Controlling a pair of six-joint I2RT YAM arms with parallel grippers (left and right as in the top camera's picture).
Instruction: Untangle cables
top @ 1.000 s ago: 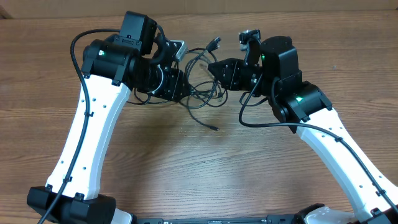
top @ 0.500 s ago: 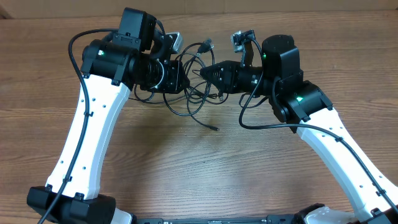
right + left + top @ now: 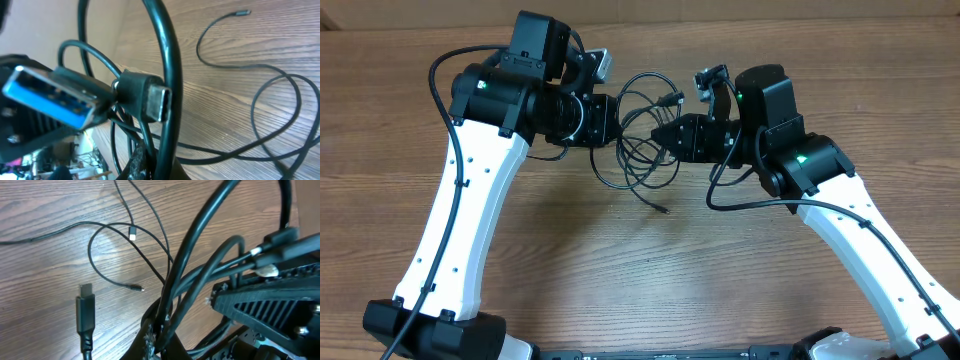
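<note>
The cables (image 3: 638, 140) are a tangle of thin black cords hanging in loops between my two grippers above the wooden table. On the tangle's left side, my left gripper (image 3: 607, 116) is shut on a bundle of cords (image 3: 172, 300). From the right, my right gripper (image 3: 663, 134) is shut on a cord (image 3: 167, 80) of the same tangle. A black plug (image 3: 85, 311) hangs by the left fingers. A blue-tongued plug (image 3: 52, 96) and a black plug (image 3: 145, 96) dangle before the right fingers. One loose end (image 3: 664, 208) trails on the table.
The wooden table (image 3: 640, 280) lies under both white arms. Thick black arm cables (image 3: 445, 80) loop beside each arm. The right gripper's black body (image 3: 270, 300) fills the right of the left wrist view. Thin cord loops (image 3: 270, 100) lie on the wood below.
My left gripper has shut on the cords and shifted toward the table's far side. The right gripper drew slightly nearer, and the loops now hang spread between them.
</note>
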